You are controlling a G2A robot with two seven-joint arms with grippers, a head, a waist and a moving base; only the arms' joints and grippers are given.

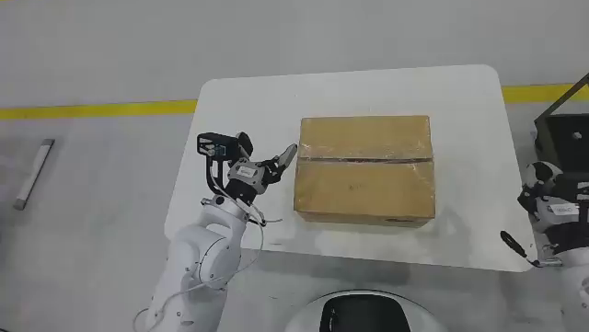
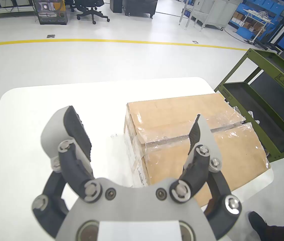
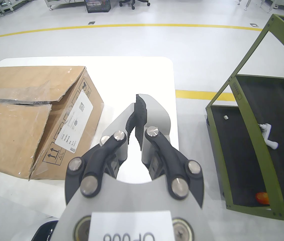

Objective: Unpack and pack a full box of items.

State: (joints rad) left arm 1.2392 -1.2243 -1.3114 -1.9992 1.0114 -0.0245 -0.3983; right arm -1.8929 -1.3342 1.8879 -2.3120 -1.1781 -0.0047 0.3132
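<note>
Left hand (image 2: 133, 120), fingers spread, hovers just beside the taped box (image 2: 177, 111).

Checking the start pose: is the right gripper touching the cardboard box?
Apart: the right wrist view shows bare table between the right gripper and the cardboard box.

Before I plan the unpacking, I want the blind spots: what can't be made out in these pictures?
- What the cardboard box contains: all views, hidden by its closed top flaps.
- The box's underside: hidden against the table.
- The label on the box's end: right wrist view, print too small.
- Green cart: right wrist view, upper frame cut off by the edge; its tray items too small to identify.
</note>
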